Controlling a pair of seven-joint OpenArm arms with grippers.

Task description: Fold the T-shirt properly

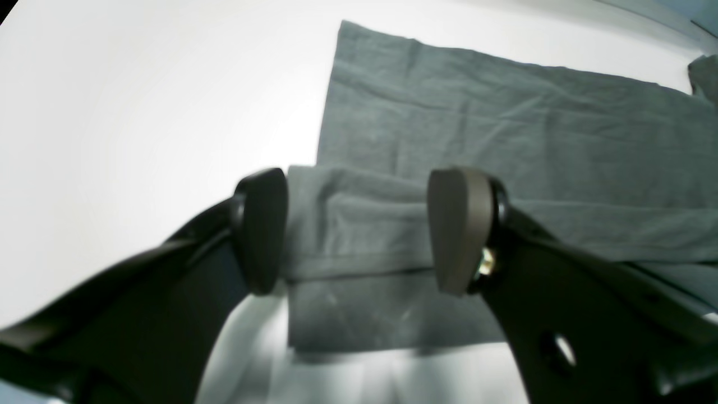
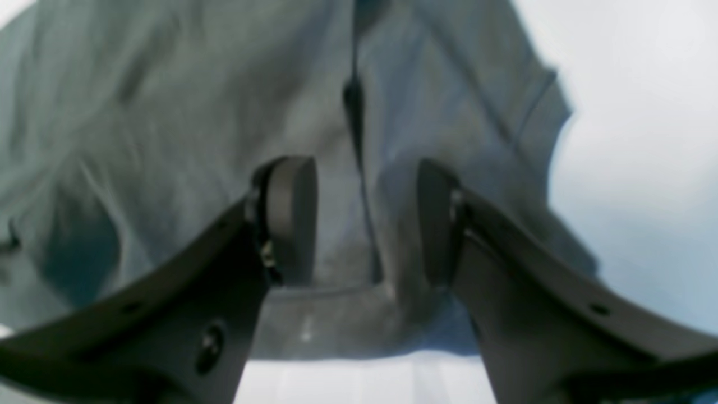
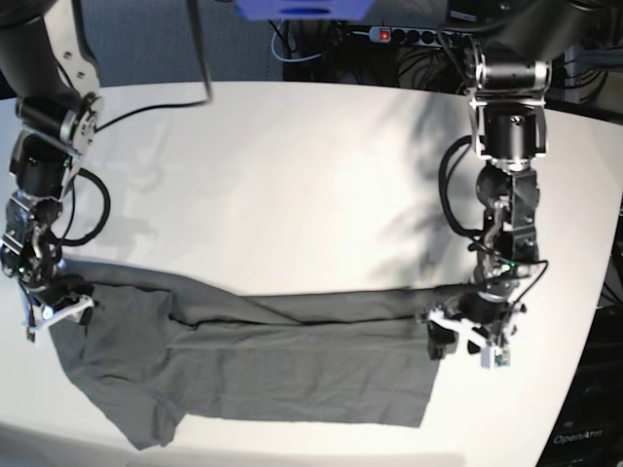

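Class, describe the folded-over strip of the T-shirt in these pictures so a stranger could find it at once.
Start at the white table, where the dark grey T-shirt lies flat between the two arms. Follow its far long edge: there a narrow band, the folded-over strip, lies doubled on the cloth and ends beneath the open left hand. Its second layer and straight crease distinguish it from the single-layer fabric beside it.

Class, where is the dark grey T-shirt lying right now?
In the base view, the dark grey thin-fabric T-shirt lies across the white table's near edge, between both hands.
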